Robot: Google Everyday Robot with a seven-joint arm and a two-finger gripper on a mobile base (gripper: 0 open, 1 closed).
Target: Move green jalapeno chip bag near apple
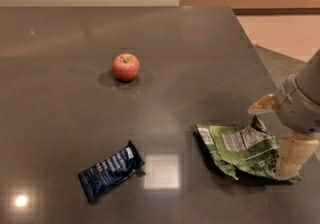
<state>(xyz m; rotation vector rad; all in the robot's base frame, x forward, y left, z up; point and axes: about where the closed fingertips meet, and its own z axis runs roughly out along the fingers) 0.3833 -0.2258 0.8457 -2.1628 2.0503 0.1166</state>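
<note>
On the dark, glossy table (55, 118) a blue snack wrapper (110, 170) lay near-left, and the small, smooth, round apple (125, 66) sat beyond it. The green jalapeno chip bag (235, 148), crumpled flattish foil with its long axis roughly left-to-right, lay well apart at near-right. The tool (274, 140) straddled the bag's right end, spread wide and clamping nothing, so the apple lay far-left of it, and I judged the bag's path ran that way.
</note>
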